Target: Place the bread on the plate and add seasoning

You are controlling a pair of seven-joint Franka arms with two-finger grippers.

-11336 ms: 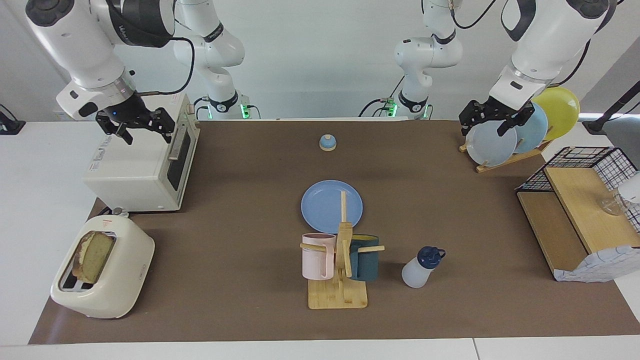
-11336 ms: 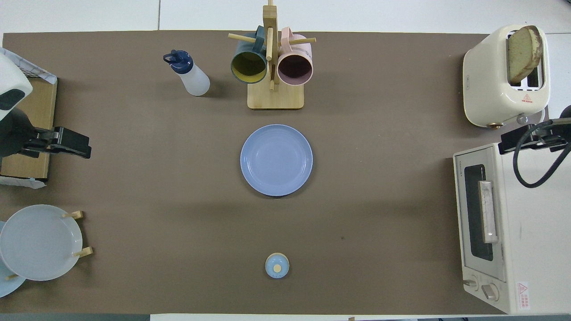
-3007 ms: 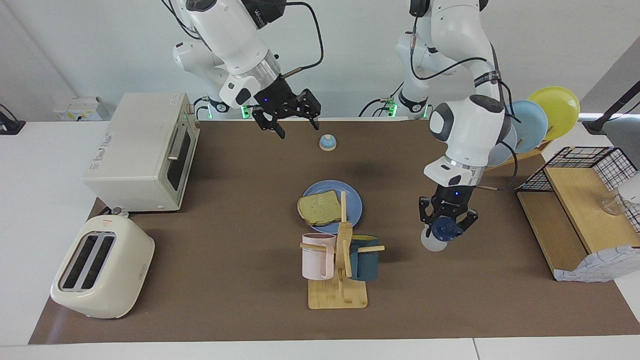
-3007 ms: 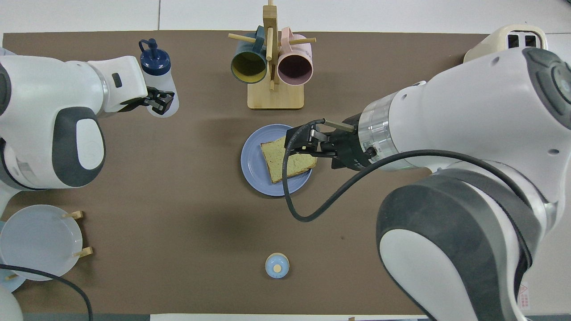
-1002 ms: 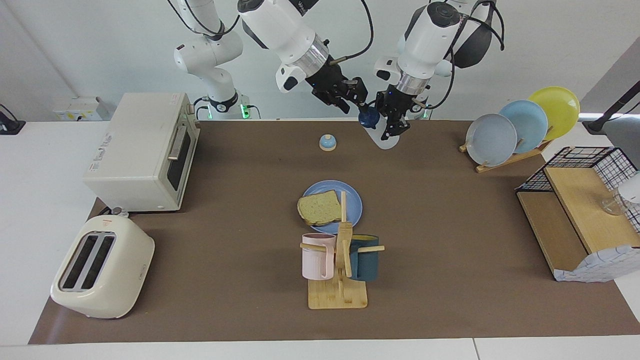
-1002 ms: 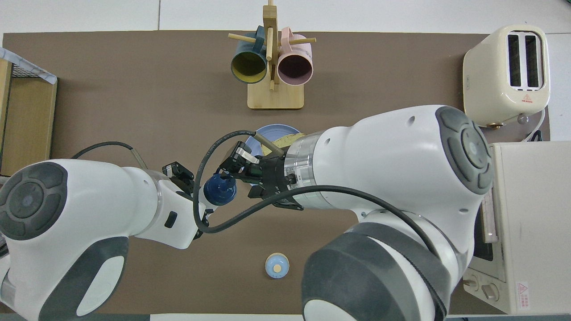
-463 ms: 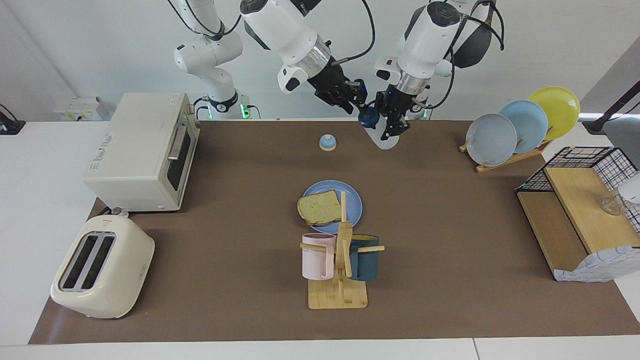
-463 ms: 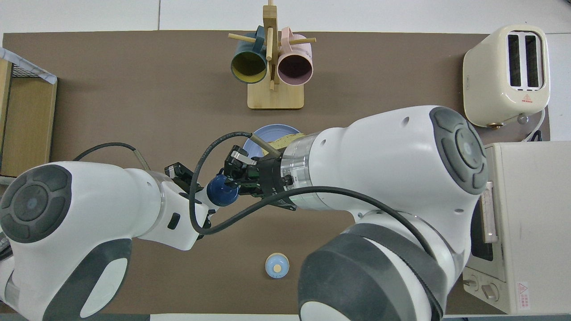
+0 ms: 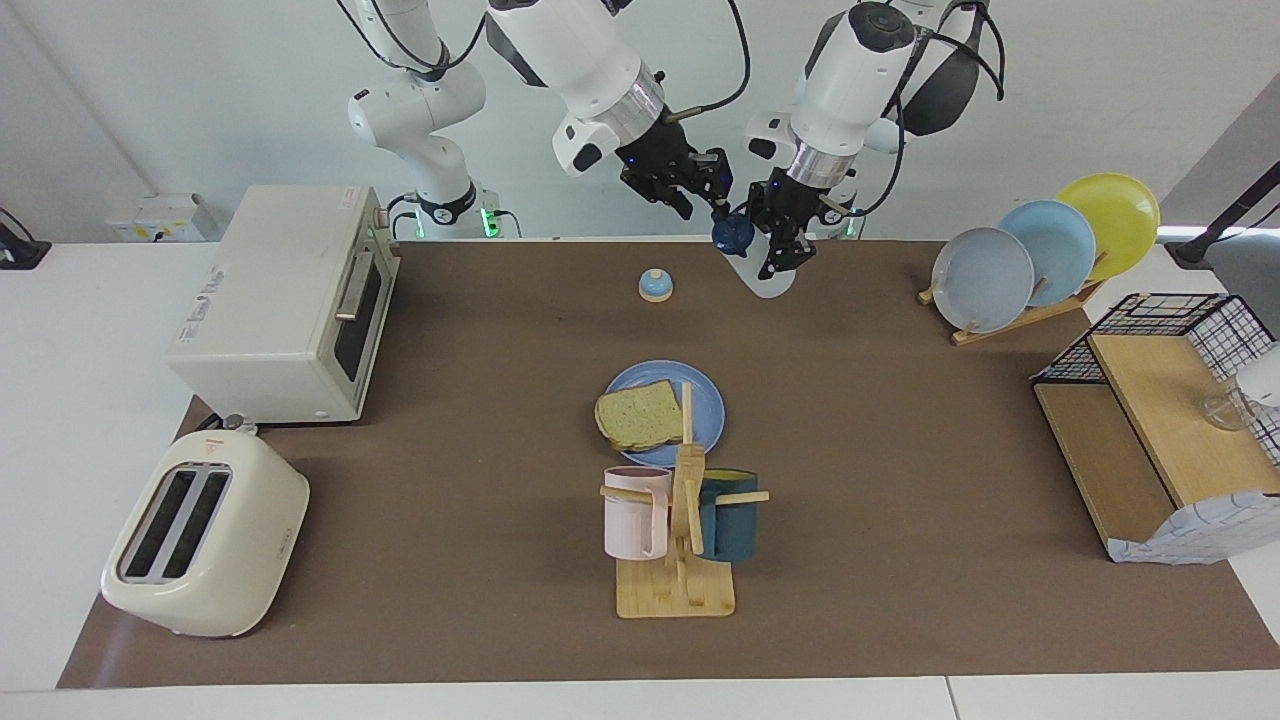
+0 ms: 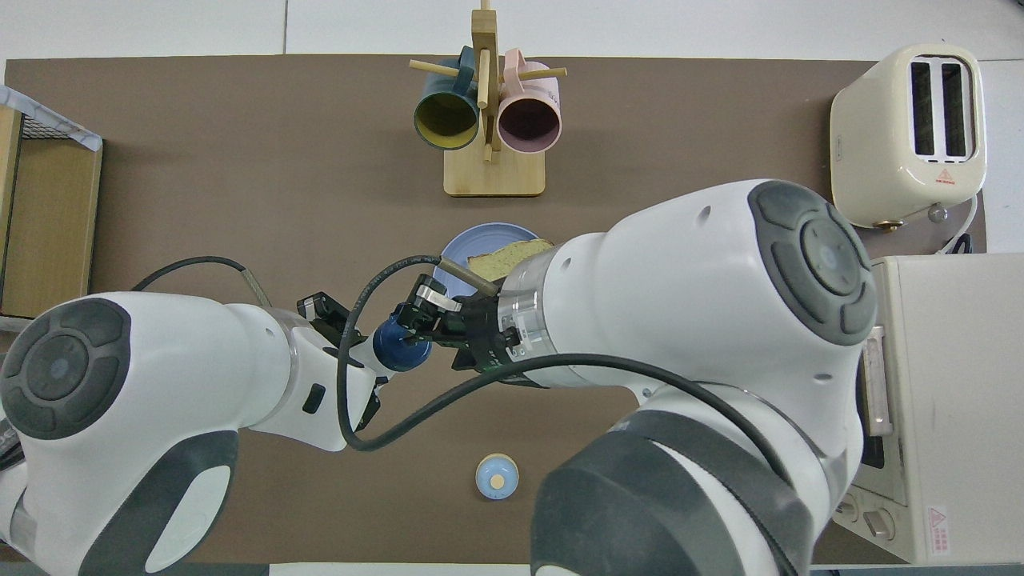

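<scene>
The bread (image 9: 638, 415) lies flat on the blue plate (image 9: 705, 400) in the middle of the table, partly over the rim. In the overhead view the arms cover most of the plate (image 10: 458, 246) and the bread (image 10: 506, 258). My left gripper (image 9: 776, 250) is shut on the seasoning (image 9: 768, 278). It holds the bottle tilted in the air over the mat beside the bell, with the navy cap (image 9: 732, 235) toward my right gripper (image 9: 705, 207). That gripper is partly closed, its fingers at the cap (image 10: 398, 350).
A blue-domed bell (image 9: 655, 285) sits near the robots. The mug rack (image 9: 680, 585) with pink and teal mugs stands just past the plate. Toaster (image 9: 205, 535) and toaster oven (image 9: 285, 305) are at the right arm's end. The plate rack (image 9: 1040, 250) and wire shelf (image 9: 1160, 430) are at the left arm's end.
Since the earliest frames the bread went from toaster to plate and my left gripper lifted the seasoning. In the last second the bottle and my right gripper shifted only slightly at the cap.
</scene>
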